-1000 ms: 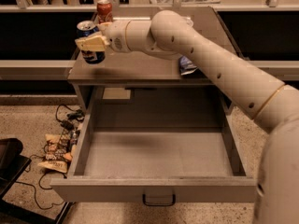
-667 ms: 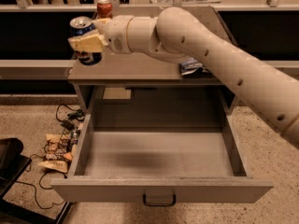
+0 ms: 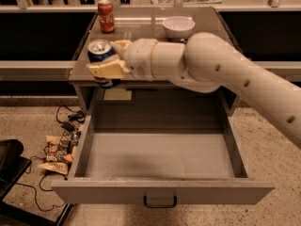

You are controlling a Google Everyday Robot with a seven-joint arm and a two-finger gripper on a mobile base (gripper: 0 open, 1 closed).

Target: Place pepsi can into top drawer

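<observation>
Pepsi can (image 3: 98, 48): upright between the jaws, silver top showing, over the front edge of the counter (image 3: 141, 34).
Gripper (image 3: 104, 59): clamped on the pepsi can, one tan finger across its front and the other behind it.
Top drawer (image 3: 197, 191): pulled open, below and in front of the jaws.
Red cola can (image 3: 106, 16): behind the jaws, well apart.
Bowl (image 3: 178, 26): behind the wrist, on the counter.
Cables and wrappers (image 3: 59, 149): on the floor, below the jaws, beside the drawer.

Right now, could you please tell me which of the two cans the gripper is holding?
The blue pepsi can, clamped in the gripper by the countertop's near edge. The red cola can stands free at the back of the countertop.
</observation>
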